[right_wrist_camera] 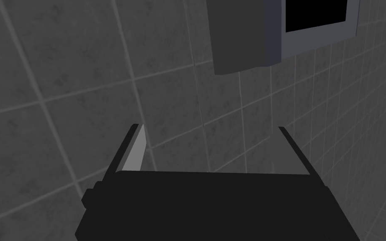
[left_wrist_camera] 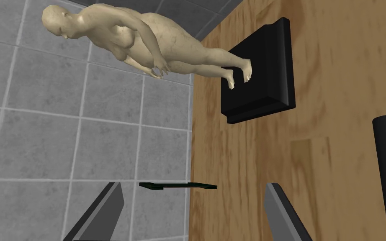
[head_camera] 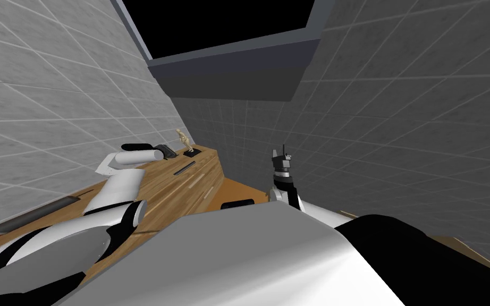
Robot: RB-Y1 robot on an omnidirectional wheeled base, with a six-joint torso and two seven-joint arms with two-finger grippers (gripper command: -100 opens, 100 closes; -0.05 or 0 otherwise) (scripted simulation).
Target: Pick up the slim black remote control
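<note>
While the left gripper (left_wrist_camera: 195, 185) is hovering with fingers spread near the figurine (left_wrist_camera: 146, 46), the slim black remote (head_camera: 184, 169) is lying on the wooden sideboard (head_camera: 170, 187) just right of that gripper, likely light, rigid and slippery, best pinched across its narrow sides mid-length.

text: none readable | labels: none | brands: none | numbers: none | signs: none

A lived-in home room: grey tile walls (head_camera: 36, 106), a wooden desk (head_camera: 159, 186) bearing a small figurine (left_wrist_camera: 154, 42), a grey-framed window (head_camera: 238, 53).
</note>
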